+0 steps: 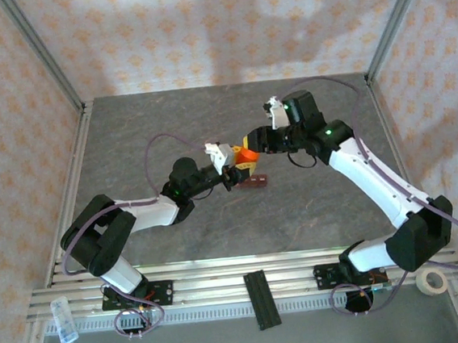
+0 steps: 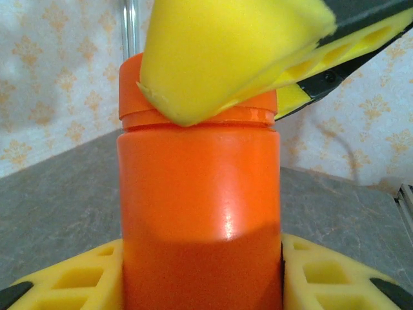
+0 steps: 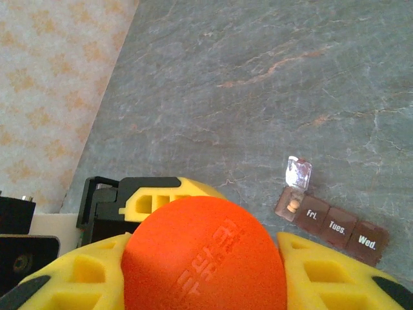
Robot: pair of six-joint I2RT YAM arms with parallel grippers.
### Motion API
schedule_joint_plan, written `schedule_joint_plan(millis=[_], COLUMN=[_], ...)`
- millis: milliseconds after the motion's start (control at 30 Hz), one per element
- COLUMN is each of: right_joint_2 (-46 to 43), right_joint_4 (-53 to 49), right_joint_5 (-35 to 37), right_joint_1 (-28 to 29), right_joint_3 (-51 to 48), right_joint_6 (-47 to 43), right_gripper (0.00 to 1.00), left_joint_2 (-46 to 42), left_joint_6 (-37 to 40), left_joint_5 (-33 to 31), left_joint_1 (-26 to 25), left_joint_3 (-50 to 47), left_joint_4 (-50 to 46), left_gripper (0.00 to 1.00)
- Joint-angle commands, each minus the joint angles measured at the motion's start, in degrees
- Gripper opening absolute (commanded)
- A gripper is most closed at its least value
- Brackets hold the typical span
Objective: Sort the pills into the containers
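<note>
Gripping one orange bottle (image 1: 246, 155) with both arms.
From above, you see the left gripper (image 1: 235, 169) clamped on its body, the right gripper (image 1: 252, 143) at its top, and the containers (image 1: 254, 182) on the table (image 1: 179, 241) just beside them. Left wrist: a yellow finger (image 2: 226, 58) presses the cap (image 2: 132, 90). Right wrist: fingers pinch that cap; the containers lie apart, one lid (image 3: 299, 172) open.

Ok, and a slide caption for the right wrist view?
Jaws closed on the orange cap; beyond, on the table, the organizer with its end lid open and a pill inside.
</note>
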Motion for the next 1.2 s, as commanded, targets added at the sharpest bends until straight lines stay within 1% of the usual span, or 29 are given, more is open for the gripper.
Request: schedule_joint_plan(millis=[0,33,67,133,200,233,267,533,833,1000,1167], right_joint_2=[-1.36,-1.46,-1.43,-1.3,-1.23,-1.22,-1.24,-0.48,0.61,2.68,5.94], right_joint_4=[2.59,2.38,2.14,1.79,2.2,2.61,2.98,4.85,9.48,13.68,17.7], right_joint_5=[4.64,5.36,6.61,8.61,10.89,11.64,12.41,19.49,33.57,41.48,48.06], right_joint_1=[1.18,1.17,1.08,1.08,0.88,0.61,0.36,-3.42,-6.9,-7.2,-7.58], right_joint_3=[-1.18,-1.11,-0.94,-0.54,-0.44,-0.46,-0.55,-0.83,-3.52,-5.84,-8.62], right_joint_6=[6.83,6.54,6.22,6.04,6.35,6.7,6.87,8.26,5.94,4.7,4.51], right_gripper=[0.25,0.24,0.24,0.22,0.21,0.2,0.2,0.21,0.22,0.22,0.22], left_joint_2=[-0.02,0.11,0.19,0.52,0.69,0.69,0.69,-1.29,-5.53,-8.76,-12.08], left_joint_6=[1.42,1.28,1.18,0.98,0.86,0.75,0.77,1.06,0.24,1.15,2.09], left_joint_5=[-0.23,-0.55,-1.03,-1.95,-3.26,-4.09,-4.48,-6.77,-11.89,-14.94,-17.69], left_joint_1=[-0.13,-0.13,-0.13,-0.13,-0.13,-0.13,-0.05,0.48,2.78,4.36,5.7], left_joint_3=[1.61,1.57,1.51,1.21,0.71,0.21,-0.26,-4.77,-8.42,-8.8,-7.21], left_joint_4=[5.93,6.17,6.46,7.04,7.59,8.08,8.49,9.89,7.25,1.65,-8.64], left_gripper=[0.0,0.0,0.02,0.14,0.29,0.45,0.99,1.0,1.0,1.0,1.0])
